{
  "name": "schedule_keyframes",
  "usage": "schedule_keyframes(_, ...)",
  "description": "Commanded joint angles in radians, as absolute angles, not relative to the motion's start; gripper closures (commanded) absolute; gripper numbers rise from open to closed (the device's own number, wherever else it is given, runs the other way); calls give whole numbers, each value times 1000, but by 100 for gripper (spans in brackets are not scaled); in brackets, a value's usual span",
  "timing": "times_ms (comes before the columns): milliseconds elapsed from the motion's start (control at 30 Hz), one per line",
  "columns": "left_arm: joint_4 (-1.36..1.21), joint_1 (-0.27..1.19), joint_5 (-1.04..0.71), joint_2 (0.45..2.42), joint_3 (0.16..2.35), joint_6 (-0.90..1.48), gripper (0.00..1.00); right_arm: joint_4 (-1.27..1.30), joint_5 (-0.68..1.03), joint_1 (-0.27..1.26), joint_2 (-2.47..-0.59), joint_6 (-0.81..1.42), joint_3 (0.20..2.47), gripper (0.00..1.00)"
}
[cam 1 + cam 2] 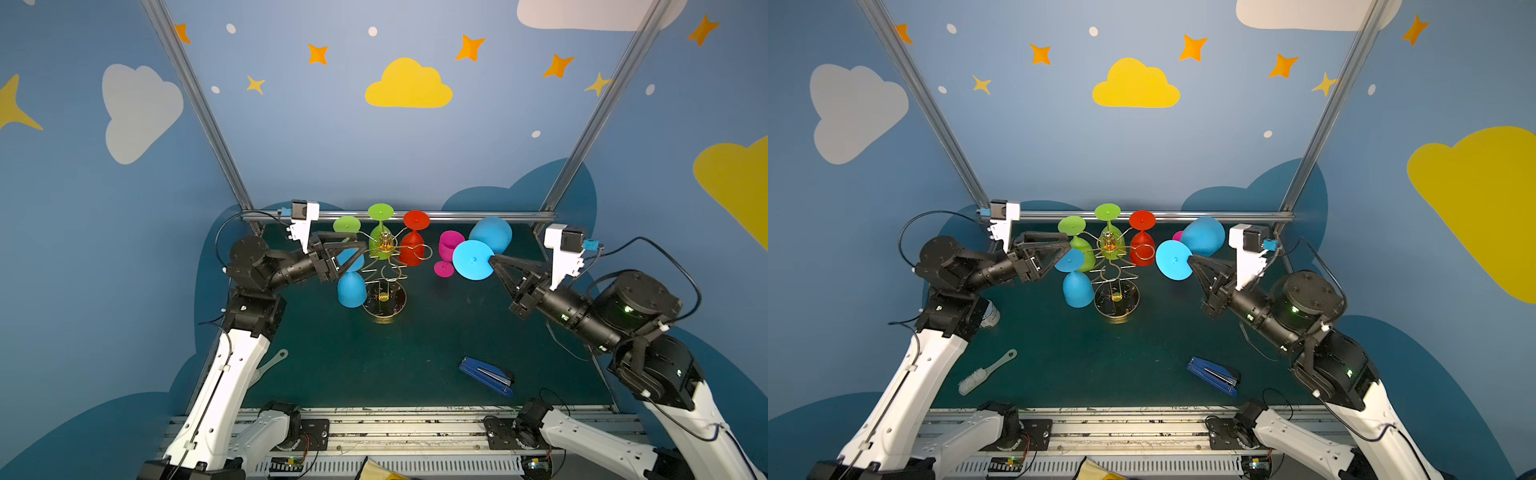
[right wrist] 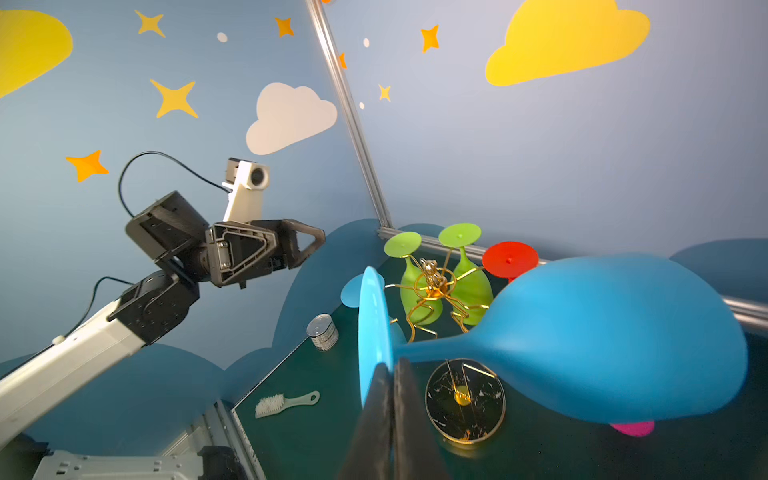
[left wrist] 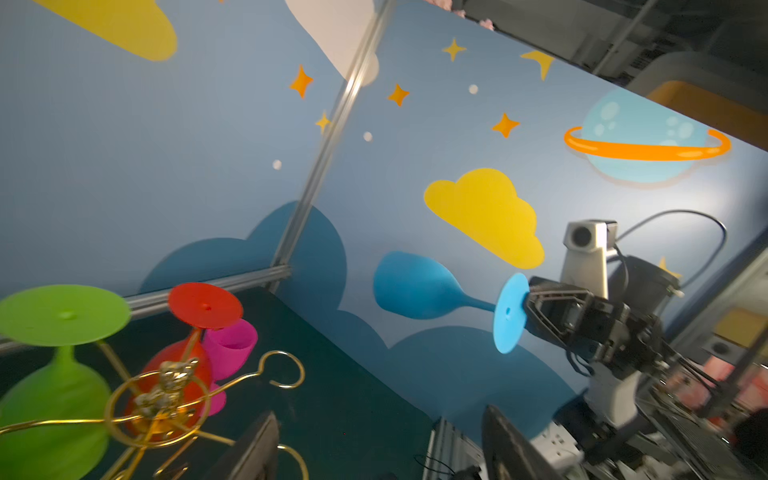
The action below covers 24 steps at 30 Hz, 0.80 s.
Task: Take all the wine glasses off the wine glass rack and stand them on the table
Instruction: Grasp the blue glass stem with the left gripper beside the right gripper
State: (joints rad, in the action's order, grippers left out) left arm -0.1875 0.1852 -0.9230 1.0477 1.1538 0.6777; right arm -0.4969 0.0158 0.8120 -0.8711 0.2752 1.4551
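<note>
Quick headcount: two green wine glasses (image 1: pixel 346 225) (image 1: pixel 380 211), two blue wine glasses (image 1: pixel 351 290) (image 1: pixel 473 259), one red wine glass (image 1: pixel 411 249) and one pink wine glass (image 1: pixel 451 243), so six in all. Just one wine glass rack (image 1: pixel 392 301). Odds and ends: one blue stapler (image 1: pixel 486 376), one brush (image 1: pixel 986 372), one tin can (image 2: pixel 323 332).

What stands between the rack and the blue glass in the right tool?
A pink glass, upright on the table, between the rack and the held blue glass in the right tool; clearest in a top view.
</note>
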Motion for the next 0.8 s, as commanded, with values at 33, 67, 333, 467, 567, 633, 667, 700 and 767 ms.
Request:
schedule_keyframes(33,-216,281,-1052,1072,1238,639,26,-453,142,808,-955,201,1529,100)
schedule_keyframes(67,-214,303,-1056,1082,1249,629,26,-442,161,808,-972,198,1542,100)
schedule_keyframes(333,-236,385,-1065,1138,1290,612,27,-348,237,807,-1051,214,1568,100)
schedule_keyframes(467,-239,396,-1054,1158,1296,606,27,-317,279,807,-1082,236,1573,100)
schedule_keyframes(567,-257,401,-1051,1170,1294,612,26,-300,297,807,-1100,250,1572,100)
schedule_keyframes(633,-268,406,-1050,1176,1297,615,26,-286,309,807,-1111,262,1570,100)
schedule_keyframes(667,-271,409,-1045,1181,1299,615,26,-279,318,807,-1118,268,1569,100)
schedule_keyframes(700,-274,410,-1042,1185,1301,616,27,-271,324,807,-1123,274,1566,100)
schedule_keyframes(767,-287,416,-1040,1192,1302,621,27,-260,336,806,-1137,284,1562,100)
